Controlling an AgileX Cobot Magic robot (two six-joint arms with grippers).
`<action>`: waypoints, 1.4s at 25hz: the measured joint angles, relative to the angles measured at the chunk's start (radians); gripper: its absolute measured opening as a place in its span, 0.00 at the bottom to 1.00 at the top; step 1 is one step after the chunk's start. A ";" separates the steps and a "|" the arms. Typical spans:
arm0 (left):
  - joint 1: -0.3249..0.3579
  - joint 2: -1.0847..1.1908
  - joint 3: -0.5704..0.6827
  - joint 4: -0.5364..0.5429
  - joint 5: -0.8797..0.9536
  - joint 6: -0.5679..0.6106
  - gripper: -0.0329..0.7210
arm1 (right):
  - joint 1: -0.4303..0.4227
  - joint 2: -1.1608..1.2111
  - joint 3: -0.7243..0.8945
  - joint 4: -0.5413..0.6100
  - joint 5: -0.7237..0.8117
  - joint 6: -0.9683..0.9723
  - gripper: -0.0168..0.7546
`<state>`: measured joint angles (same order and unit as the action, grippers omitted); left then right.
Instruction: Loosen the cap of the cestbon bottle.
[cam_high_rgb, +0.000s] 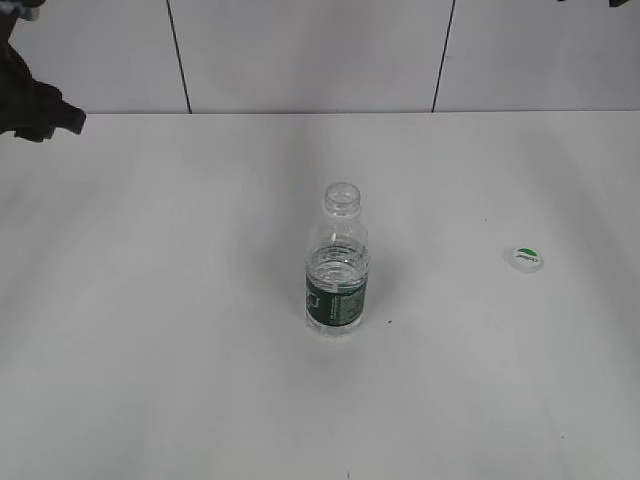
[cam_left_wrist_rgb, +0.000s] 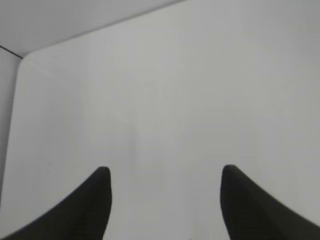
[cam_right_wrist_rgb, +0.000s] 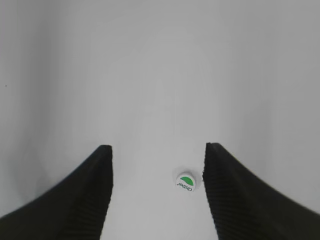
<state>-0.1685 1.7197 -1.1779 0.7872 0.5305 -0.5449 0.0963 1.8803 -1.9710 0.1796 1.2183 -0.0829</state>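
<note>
The cestbon bottle (cam_high_rgb: 337, 263) stands upright in the middle of the white table, clear with a dark green label band, and its mouth is bare. The white cap (cam_high_rgb: 527, 257) with a green leaf mark lies flat on the table to the right of the bottle, well apart from it. It also shows in the right wrist view (cam_right_wrist_rgb: 186, 181), on the table below and between the fingers of my right gripper (cam_right_wrist_rgb: 158, 150), which is open and empty. My left gripper (cam_left_wrist_rgb: 164, 171) is open and empty over bare table. Part of the left arm (cam_high_rgb: 35, 100) shows at the far left.
The white table (cam_high_rgb: 150, 300) ends at a white tiled wall (cam_high_rgb: 300, 50) along the back. The left wrist view shows the table's far edge and a corner (cam_left_wrist_rgb: 22, 56) at the upper left.
</note>
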 joint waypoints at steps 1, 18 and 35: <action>0.000 0.000 0.000 -0.061 0.017 0.040 0.61 | 0.000 -0.006 0.000 0.000 0.000 0.000 0.60; 0.000 0.000 -0.194 -0.596 0.527 0.277 0.60 | 0.000 -0.041 0.000 -0.034 0.003 0.000 0.60; 0.000 -0.100 -0.155 -0.671 0.685 0.277 0.47 | 0.000 -0.499 0.529 -0.120 0.003 0.004 0.60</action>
<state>-0.1685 1.6197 -1.3324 0.1161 1.2159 -0.2674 0.0963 1.3812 -1.4417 0.0596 1.2213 -0.0792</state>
